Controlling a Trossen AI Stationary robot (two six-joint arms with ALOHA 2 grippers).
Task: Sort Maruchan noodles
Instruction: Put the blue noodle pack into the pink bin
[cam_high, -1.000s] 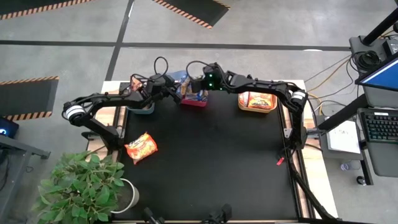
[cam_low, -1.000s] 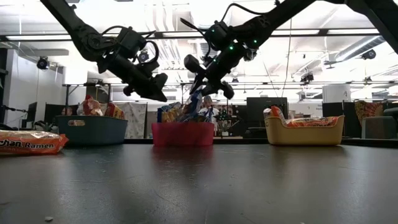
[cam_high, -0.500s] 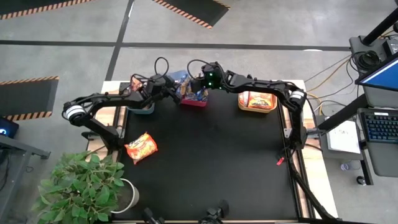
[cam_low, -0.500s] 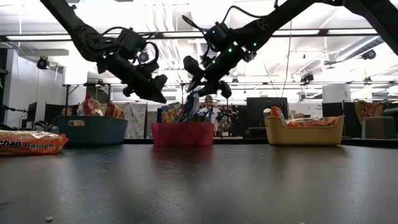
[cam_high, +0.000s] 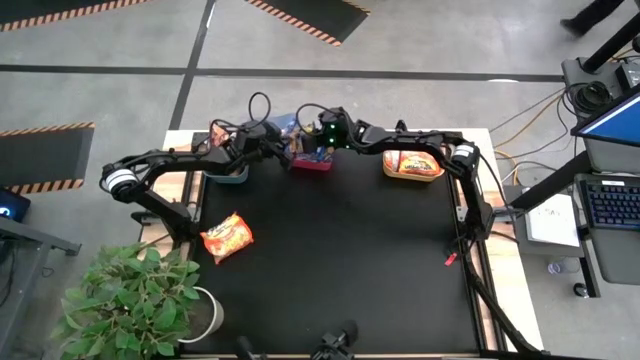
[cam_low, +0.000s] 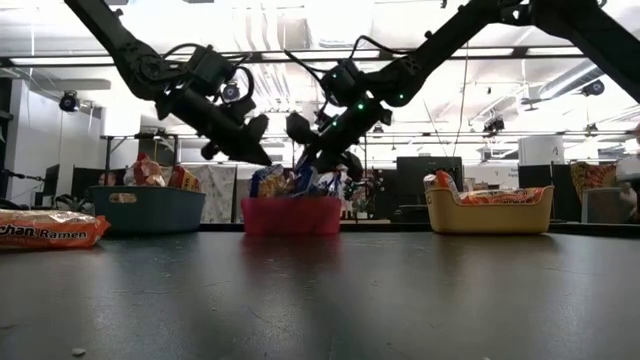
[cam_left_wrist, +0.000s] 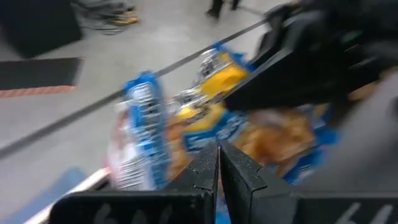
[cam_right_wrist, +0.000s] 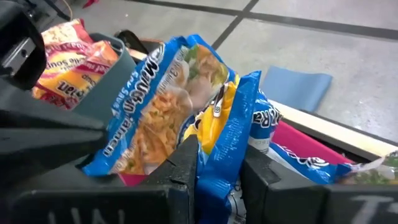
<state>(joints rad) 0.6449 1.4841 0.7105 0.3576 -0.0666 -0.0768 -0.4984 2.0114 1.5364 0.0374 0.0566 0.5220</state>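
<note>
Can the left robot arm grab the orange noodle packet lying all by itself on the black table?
Probably yes. The orange packet lies alone on the table's left side, nothing on or beside it. The left gripper hangs shut up by the red bin, so it would need to swing back and open first.

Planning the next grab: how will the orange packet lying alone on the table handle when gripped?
The orange packet looks crinkly and thin, so probably light and apt to buckle. Its glossy wrap may slip. Lying flat on the table, it shouldn't roll or tip.
</note>
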